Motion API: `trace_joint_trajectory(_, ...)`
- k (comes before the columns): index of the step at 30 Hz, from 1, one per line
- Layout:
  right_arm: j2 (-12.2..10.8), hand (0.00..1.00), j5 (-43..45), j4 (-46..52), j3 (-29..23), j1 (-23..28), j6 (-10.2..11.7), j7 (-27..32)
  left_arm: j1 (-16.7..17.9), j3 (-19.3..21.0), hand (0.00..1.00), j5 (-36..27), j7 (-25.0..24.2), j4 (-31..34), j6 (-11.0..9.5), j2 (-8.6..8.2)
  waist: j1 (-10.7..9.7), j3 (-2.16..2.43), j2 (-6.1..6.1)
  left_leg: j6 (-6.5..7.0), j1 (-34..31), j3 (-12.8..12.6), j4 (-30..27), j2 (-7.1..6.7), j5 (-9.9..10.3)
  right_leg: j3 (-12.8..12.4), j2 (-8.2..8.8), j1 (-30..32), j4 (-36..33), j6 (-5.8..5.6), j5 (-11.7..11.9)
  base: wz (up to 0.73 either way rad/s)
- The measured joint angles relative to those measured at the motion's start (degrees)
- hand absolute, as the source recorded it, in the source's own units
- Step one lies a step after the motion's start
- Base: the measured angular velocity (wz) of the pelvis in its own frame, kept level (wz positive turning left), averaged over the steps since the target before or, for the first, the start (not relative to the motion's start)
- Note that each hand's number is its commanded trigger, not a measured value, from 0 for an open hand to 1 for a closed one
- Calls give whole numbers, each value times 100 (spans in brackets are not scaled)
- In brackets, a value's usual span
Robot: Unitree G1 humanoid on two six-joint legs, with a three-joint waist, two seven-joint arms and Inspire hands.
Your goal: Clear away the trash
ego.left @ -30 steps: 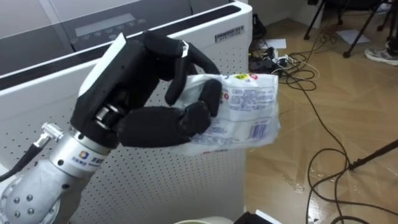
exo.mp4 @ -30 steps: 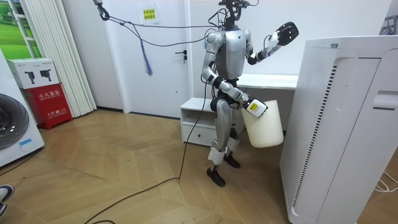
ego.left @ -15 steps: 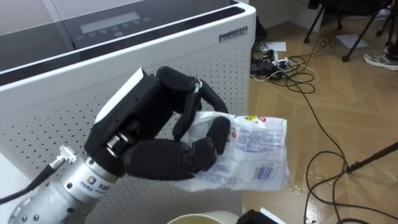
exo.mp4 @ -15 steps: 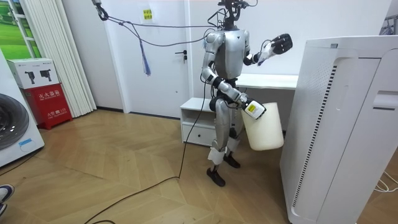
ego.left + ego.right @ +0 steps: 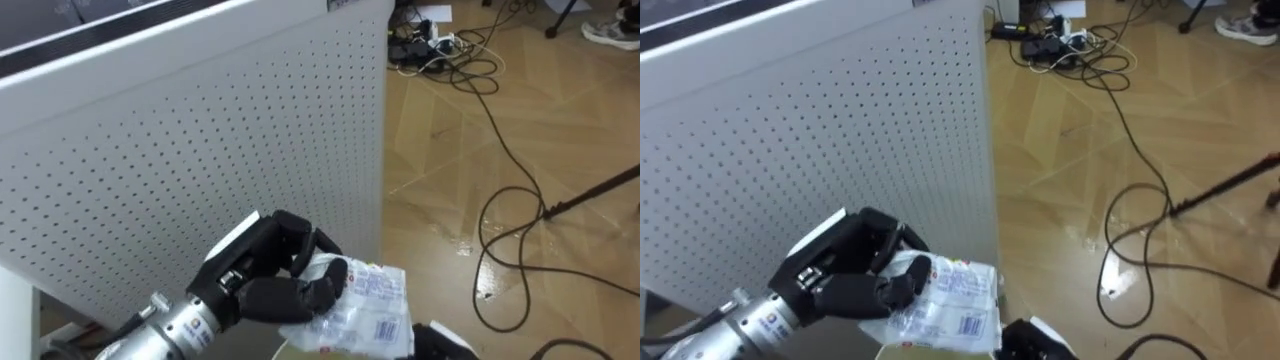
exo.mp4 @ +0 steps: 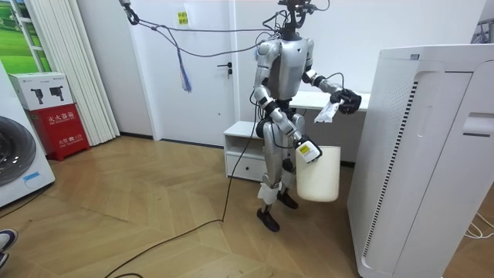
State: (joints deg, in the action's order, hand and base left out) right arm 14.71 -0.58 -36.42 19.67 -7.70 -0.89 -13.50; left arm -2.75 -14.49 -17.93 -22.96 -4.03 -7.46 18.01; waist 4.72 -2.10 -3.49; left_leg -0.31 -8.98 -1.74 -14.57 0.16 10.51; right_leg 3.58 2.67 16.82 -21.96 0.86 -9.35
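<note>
My left hand (image 5: 268,283) is black and comes in from the lower left, its fingers curled round a crumpled clear plastic packet (image 5: 365,312) with printed labels. In the room view the same left hand (image 6: 349,100) holds the packet (image 6: 326,114) out at waist height, just above the cream bin (image 6: 319,174). That bin hangs at thigh height from my right hand (image 6: 306,149), which grips its rim. A sliver of the bin's rim (image 5: 902,349) shows under the packet, and the dark right hand (image 5: 1036,341) shows at the bottom edge.
A tall white perforated appliance (image 5: 190,150) stands close on my left, also seen in the room view (image 6: 424,154). Cables (image 5: 505,235) and a dark stand leg (image 5: 590,190) cross the wooden floor. A low white cabinet (image 6: 243,150) is behind me.
My left hand has come down from shoulder height with the packet and now hangs just over the bin. The bin has dropped a little. The head camera has tilted down.
</note>
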Motion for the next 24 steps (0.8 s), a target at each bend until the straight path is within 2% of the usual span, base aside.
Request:
trace_joint_trajectory(3,-26,100,-194,-112,5,-189,0,41,-36,-100,100,47,-17,-457,-2,-166,1,3,67,-1,-96,11,-3,0,0,153,44,88,-12,6,3,1)
trace_joint_trajectory(7,-26,100,-438,-117,3,-323,60,36,-46,-147,100,289,-19,-991,2,-187,-14,8,192,-5,-255,61,-56,27,-1,335,63,160,40,34,24,10)
trace_joint_trajectory(10,-26,100,-491,-166,1,-380,123,90,-64,-147,100,357,-19,-1217,2,-201,2,9,196,-5,-285,60,-72,28,-1,446,92,161,48,36,25,7)
trace_joint_trajectory(13,-74,100,-649,-396,4,-526,213,89,-70,-149,100,401,-27,-1243,1,-208,10,9,195,-5,-295,61,-73,28,-1,458,95,161,56,37,26,0)
trace_joint_trajectory(20,-100,100,-706,-502,6,-574,263,125,-75,-150,100,401,-46,-1242,1,-204,42,9,192,-5,-343,64,-85,52,-1,464,70,169,134,44,95,0)
trace_joint_trajectory(21,-115,100,-733,-506,14,-574,264,168,-76,-150,78,401,-46,-1247,0,-202,43,9,191,-5,-349,69,-92,50,-1,471,72,169,133,44,96,0)
trace_joint_trajectory(23,-113,100,-809,-523,38,-574,272,219,-76,-150,20,400,-43,-1279,0,-200,37,9,191,-5,-366,82,-115,49,-1,483,77,172,130,44,96,4)
trace_joint_trajectory(24,-104,100,-831,-530,38,-574,272,233,-75,-150,0,401,-37,-1294,0,-193,38,9,190,-5,-379,89,-121,49,-1,490,78,180,129,44,96,0)
